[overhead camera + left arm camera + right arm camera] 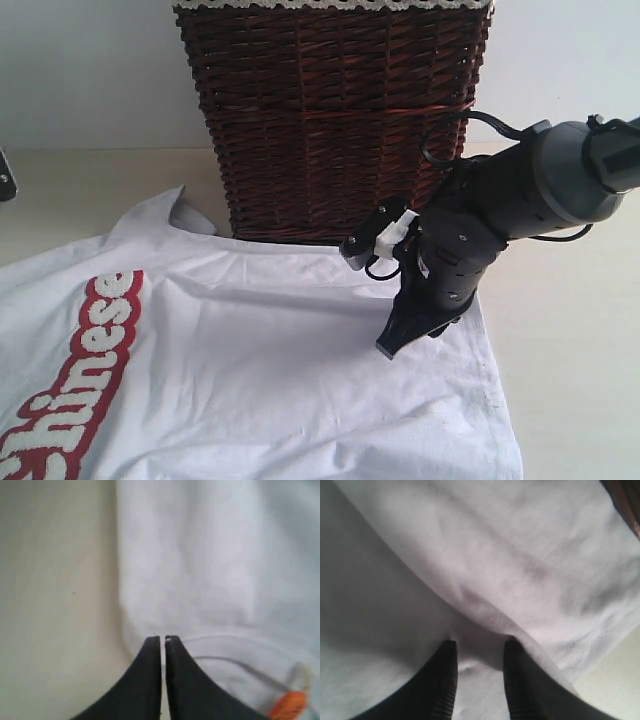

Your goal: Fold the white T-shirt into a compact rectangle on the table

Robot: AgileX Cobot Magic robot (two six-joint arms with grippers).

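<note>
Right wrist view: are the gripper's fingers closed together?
No, the fingers of the right gripper stand apart, with white shirt showing between them.

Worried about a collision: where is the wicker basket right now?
In the exterior view the wicker basket stands top centre on the table, at the white T-shirt's far edge, right gripper below its right corner.

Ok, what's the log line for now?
left gripper: shut at hem of shirt | right gripper: open on shirt | shirt: spread on table
</note>
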